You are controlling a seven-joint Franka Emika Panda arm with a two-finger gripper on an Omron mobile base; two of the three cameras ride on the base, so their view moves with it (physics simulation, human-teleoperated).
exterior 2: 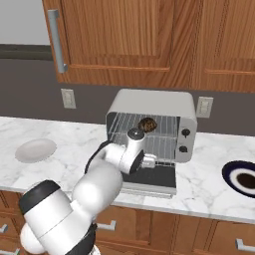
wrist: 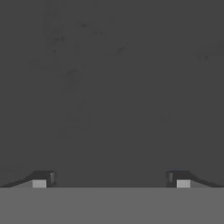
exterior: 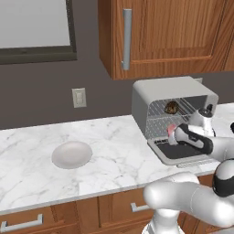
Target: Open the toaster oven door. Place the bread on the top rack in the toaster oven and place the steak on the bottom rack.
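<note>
One toaster oven (exterior 2: 152, 107), door (exterior 2: 149, 180) down, holds one bread (exterior 2: 146, 124) on its top rack (exterior 2: 159, 127); one gripper (wrist: 111, 178), jaws spread wide, empty.

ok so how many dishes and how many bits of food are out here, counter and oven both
dishes: 2, pale dish and dark dish
food: 2, bread and steak
total: 4

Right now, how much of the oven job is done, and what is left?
Done: the door lies open and the bread sits on the top rack. In hand: the gripper is open and empty at the oven mouth; a pink-red patch there is part of the gripper. Left: putting the steak on the bottom rack.
</note>
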